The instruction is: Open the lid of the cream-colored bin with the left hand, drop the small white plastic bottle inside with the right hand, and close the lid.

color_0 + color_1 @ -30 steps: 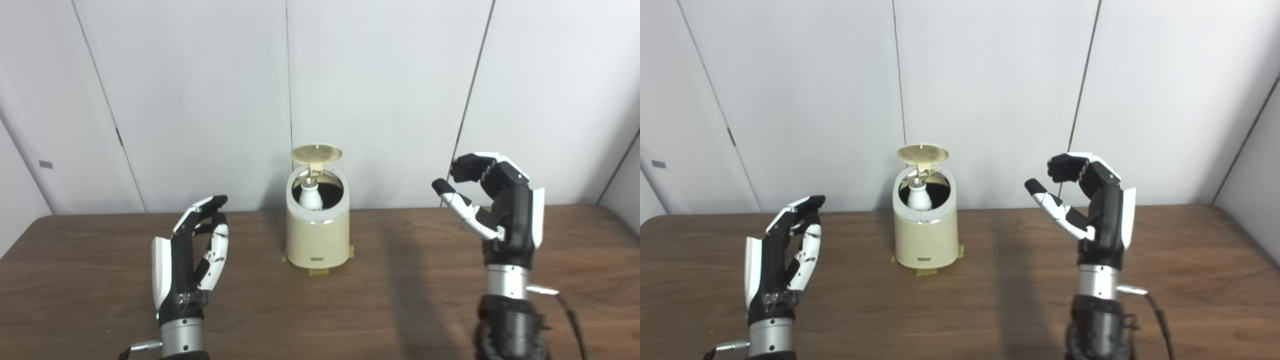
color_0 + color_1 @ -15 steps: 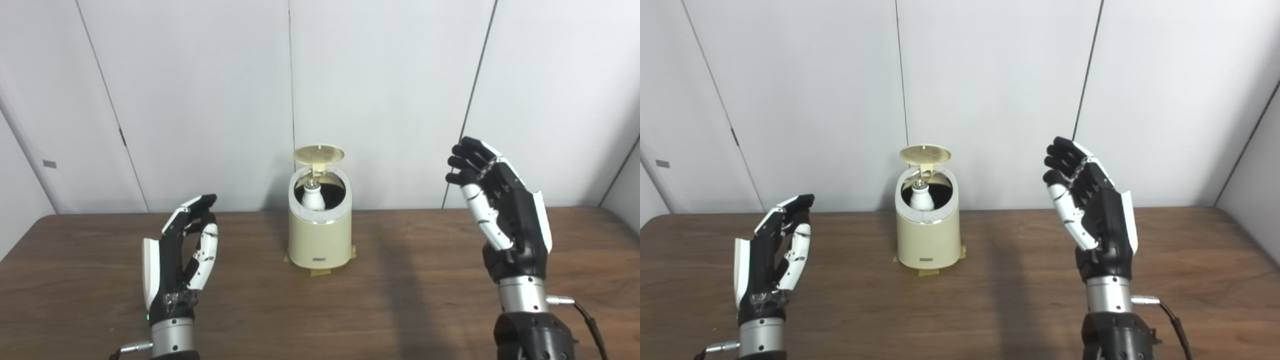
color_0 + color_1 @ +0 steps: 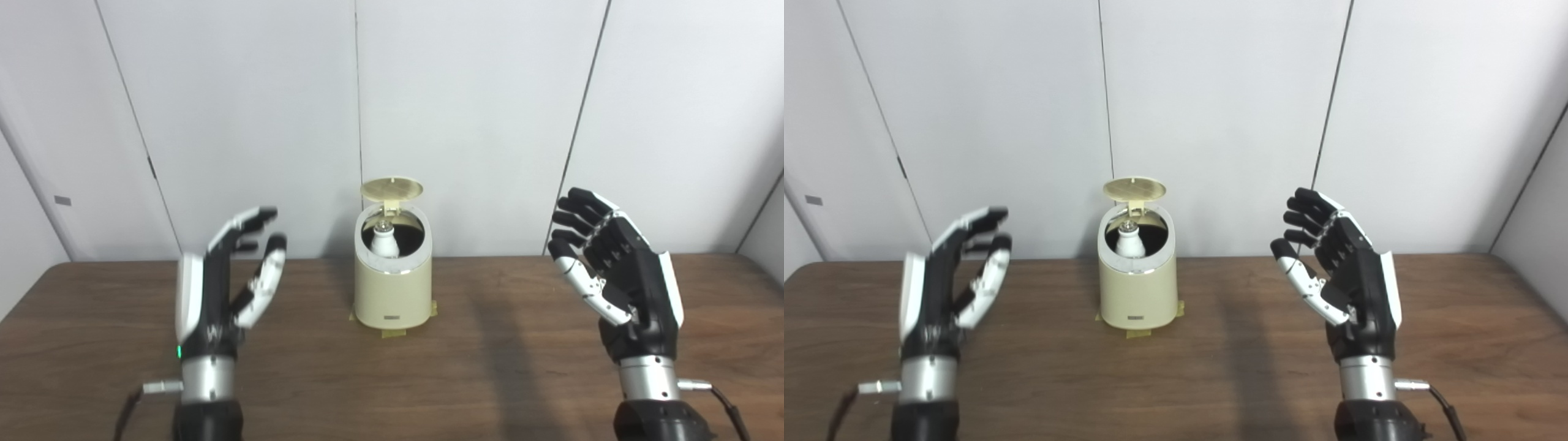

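Two black hands, left hand and right hand, each with a white shell along the outer edge, white thumb segments, black fingertips. Silver metal wrist cuffs with a side plug and dark cable. Small green light low on the left one.

bin lid up | bottle inside | both hands empty

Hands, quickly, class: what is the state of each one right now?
Left hand: open, holding nothing.
Right hand: open, holding nothing.
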Motion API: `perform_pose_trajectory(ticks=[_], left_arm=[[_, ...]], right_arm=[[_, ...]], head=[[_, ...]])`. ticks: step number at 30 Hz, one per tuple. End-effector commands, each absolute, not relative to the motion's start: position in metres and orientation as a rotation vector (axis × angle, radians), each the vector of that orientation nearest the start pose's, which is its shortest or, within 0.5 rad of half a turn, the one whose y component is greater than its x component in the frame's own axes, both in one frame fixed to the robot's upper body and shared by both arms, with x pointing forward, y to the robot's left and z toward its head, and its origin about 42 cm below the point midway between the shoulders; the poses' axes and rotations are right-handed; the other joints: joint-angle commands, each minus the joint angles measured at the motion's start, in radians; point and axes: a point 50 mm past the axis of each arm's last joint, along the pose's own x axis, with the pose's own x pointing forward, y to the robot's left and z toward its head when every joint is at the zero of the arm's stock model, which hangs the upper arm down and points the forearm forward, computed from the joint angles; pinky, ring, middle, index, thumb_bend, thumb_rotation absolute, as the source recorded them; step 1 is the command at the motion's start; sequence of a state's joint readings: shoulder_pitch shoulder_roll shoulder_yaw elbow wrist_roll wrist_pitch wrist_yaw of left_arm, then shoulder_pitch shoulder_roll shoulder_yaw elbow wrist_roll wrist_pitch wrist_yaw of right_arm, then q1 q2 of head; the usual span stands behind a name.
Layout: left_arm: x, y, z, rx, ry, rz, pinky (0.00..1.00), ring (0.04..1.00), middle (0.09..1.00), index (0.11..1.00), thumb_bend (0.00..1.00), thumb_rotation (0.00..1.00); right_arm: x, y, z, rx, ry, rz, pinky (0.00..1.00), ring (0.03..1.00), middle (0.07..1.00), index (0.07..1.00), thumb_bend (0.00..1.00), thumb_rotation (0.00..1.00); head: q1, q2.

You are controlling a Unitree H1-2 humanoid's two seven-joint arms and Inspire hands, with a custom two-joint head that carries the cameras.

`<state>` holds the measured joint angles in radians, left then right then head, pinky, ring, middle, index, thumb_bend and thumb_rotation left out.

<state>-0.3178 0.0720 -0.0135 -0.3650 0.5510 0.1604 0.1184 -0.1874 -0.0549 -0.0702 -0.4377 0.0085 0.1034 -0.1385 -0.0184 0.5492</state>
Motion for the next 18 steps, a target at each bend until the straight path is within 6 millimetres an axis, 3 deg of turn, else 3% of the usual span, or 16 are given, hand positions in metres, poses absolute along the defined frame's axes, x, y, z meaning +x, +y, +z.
perform_pose_trajectory(ticks=[1, 3, 8, 14, 18], left_arm=[[0.349, 0.201, 0.33, 0.611, -0.684, 0.241, 0.74, 0.795, 0.789, 0.764, 0.79, 0.94], [0.36, 0.192, 0.358, 0.671, -0.705, 0.215, 0.76, 0.804, 0.797, 0.767, 0.87, 0.99], [0.379, 0.174, 0.402, 0.823, -0.707, 0.162, 0.85, 0.889, 0.855, 0.818, 0.86, 1.0], [0.395, 0.149, 0.432, 0.962, -0.728, 0.107, 0.98, 0.922, 0.878, 0.862, 0.95, 1.0], [0.402, 0.126, 0.441, 1.047, -0.71, 0.056, 1.0, 0.91, 0.86, 0.844, 0.98, 1.0]], right_arm=[[0.303, -0.233, 0.273, -0.002, -0.603, -0.144, 0.65, 0.715, 0.736, 0.724, 0.2, 0.2], [0.303, -0.232, 0.273, 0.0, -0.605, -0.144, 0.64, 0.713, 0.735, 0.727, 0.2, 0.22], [0.303, -0.229, 0.274, 0.004, -0.611, -0.141, 0.64, 0.719, 0.741, 0.739, 0.19, 0.27], [0.303, -0.227, 0.274, 0.002, -0.607, -0.146, 0.65, 0.733, 0.753, 0.75, 0.19, 0.27], [0.303, -0.228, 0.274, 0.004, -0.595, -0.154, 0.67, 0.747, 0.766, 0.762, 0.2, 0.25]], head=[[-0.001, 0.001], [0.003, 0.002], [0.005, 0.004], [-0.004, 0.004], [-0.001, 0.007]])
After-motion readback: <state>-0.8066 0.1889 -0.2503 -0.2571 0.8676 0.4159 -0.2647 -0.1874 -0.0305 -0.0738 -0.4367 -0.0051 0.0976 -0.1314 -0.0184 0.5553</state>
